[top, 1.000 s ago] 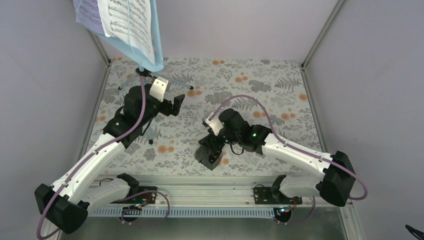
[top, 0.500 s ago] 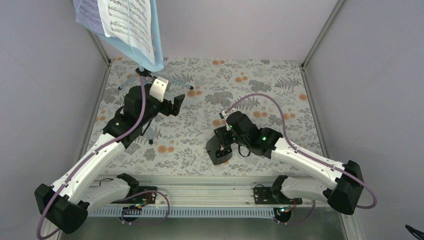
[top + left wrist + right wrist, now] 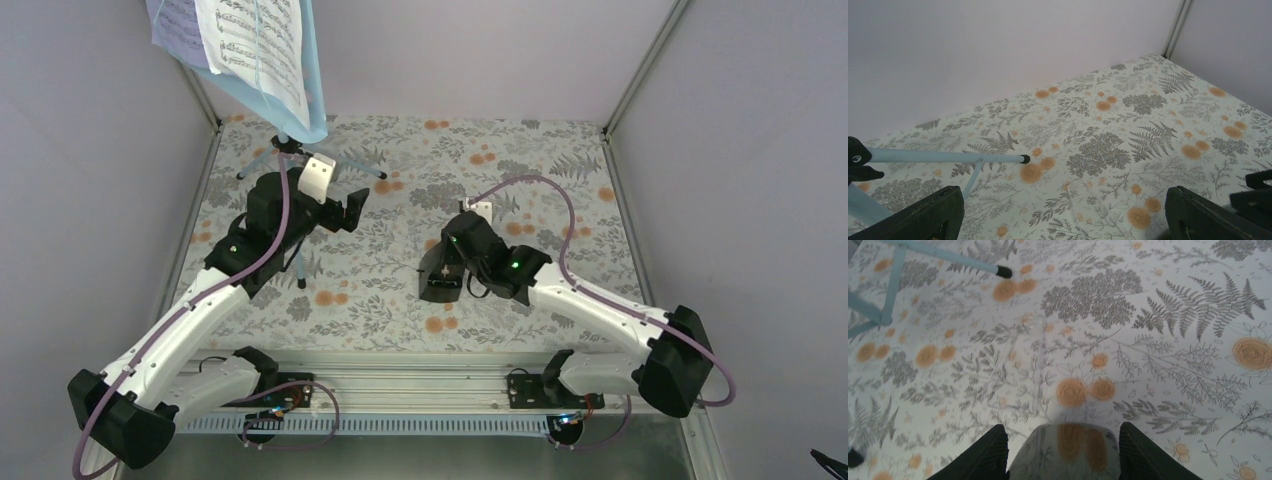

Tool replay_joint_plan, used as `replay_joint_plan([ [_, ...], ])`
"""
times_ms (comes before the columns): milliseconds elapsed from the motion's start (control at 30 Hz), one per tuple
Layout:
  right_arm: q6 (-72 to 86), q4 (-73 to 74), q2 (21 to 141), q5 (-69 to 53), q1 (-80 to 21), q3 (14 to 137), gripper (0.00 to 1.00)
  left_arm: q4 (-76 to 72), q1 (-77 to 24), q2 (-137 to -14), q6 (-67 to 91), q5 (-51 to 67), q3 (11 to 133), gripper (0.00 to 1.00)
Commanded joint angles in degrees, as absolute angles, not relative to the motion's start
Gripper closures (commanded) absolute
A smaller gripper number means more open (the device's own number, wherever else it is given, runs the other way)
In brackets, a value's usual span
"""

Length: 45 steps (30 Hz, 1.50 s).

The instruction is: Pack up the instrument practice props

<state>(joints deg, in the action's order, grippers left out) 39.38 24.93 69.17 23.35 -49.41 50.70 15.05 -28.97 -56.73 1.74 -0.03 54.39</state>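
Note:
The light blue music stand [image 3: 312,95] stands at the back left with white sheet music [image 3: 255,50] and a lavender page [image 3: 172,25] on it. Its thin tripod legs [image 3: 300,262] spread on the floral cloth and also show in the left wrist view [image 3: 948,157] and the right wrist view [image 3: 948,255]. My left gripper [image 3: 350,212] is open and empty beside the legs, its fingers wide apart [image 3: 1063,200]. My right gripper [image 3: 440,282] is shut on the small black metronome [image 3: 437,270]. The metronome's glossy face [image 3: 1068,455] mirrors the cloth between my fingers [image 3: 1063,432].
The floral cloth [image 3: 520,170] covers the table. Plain walls close in the left, back and right sides. A metal rail [image 3: 400,385] with the arm bases runs along the near edge.
My right gripper has carried the metronome from near the front edge away from it, toward the table's middle. The left arm and the music stand have not moved.

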Motion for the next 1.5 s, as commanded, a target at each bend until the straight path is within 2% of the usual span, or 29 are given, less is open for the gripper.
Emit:
replay_joint_plan([
  [0,42.62,21.61,73.38,31.14,-48.32,52.72,0.53,13.97,-28.74,-55.39,1.62,-0.77,54.27,0.0],
  [200,40.72,19.21,76.71,30.43,-46.2,55.06,0.52,14.05,-28.74,-55.13,1.7,-0.67,54.14,0.0],
  [300,39.24,17.87,76.37,28.0,-45.88,55.37,0.45,13.98,-28.74,-55.0,1.76,-0.91,53.95,0.0],
  [567,33.16,18.86,68.16,22.1,-44.12,56.8,0.01,13.45,-28.74,-54.48,1.89,-3.11,53.31,0.0],
  [667,30.85,19.07,60.42,18.63,-40.84,54.8,0.0,13.1,-28.74,-54.08,1.85,-3.89,52.87,0.0],
  [800,26.37,16.58,52.34,9.98,-34.27,45.63,0.0,12.64,-28.7,-53.84,1.73,-4.51,52.53,0.0],
  [967,19.43,2.55,40.72,-12.29,-29.98,28.53,0.0,12.22,-28.74,-54.39,1.56,-2.93,52.38,0.0],
  [1067,21.42,-7.42,35.2,-18.05,-29.89,18.75,0.01,12.34,-28.74,-55.7,1.6,-2.26,52.85,0.0],
  [1300,26.41,-17.89,39.9,-15.74,-29.89,8.13,0.2,12.21,-28.74,-56.7,1.19,-2.28,52.73,0.0],
  [1467,26.83,-22.34,47.83,-16.97,-29.89,7.71,0.25,12.9,-28.74,-58.21,0.91,-1.24,53.49,0.0],
])
